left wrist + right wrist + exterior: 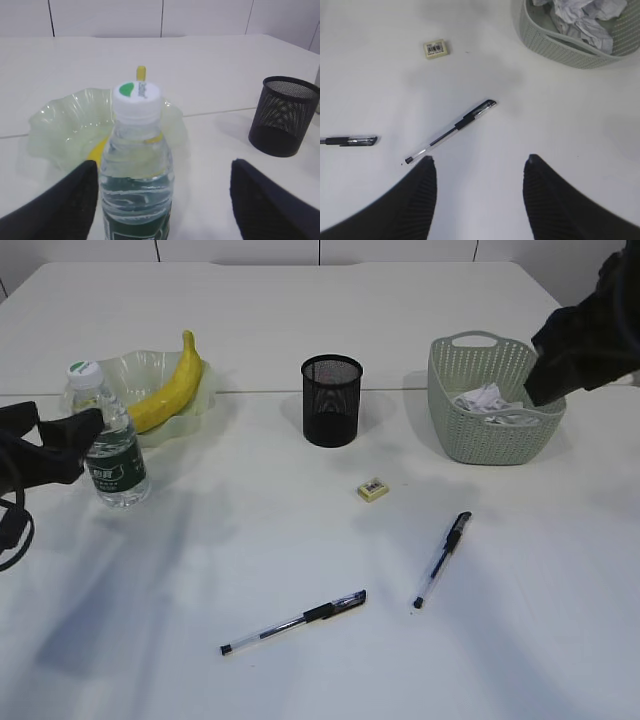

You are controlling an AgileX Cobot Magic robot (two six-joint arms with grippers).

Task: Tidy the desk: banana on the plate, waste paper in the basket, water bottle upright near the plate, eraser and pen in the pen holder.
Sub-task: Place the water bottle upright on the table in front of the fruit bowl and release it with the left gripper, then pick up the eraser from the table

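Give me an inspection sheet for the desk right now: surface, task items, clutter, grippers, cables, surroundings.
Surface: white table, seam line across the back.
Job's things: banana on the plate; water bottle upright beside the plate; waste paper in the basket; eraser and two pens lying on the table; pen holder upright, contents not visible.
Clutter: nothing seen.
Grippers: left gripper open, straddling the bottle without gripping it; right gripper open, empty, above the table near one pen.
Cables: black cable loop at the left arm.
Surroundings: pale panelled wall.
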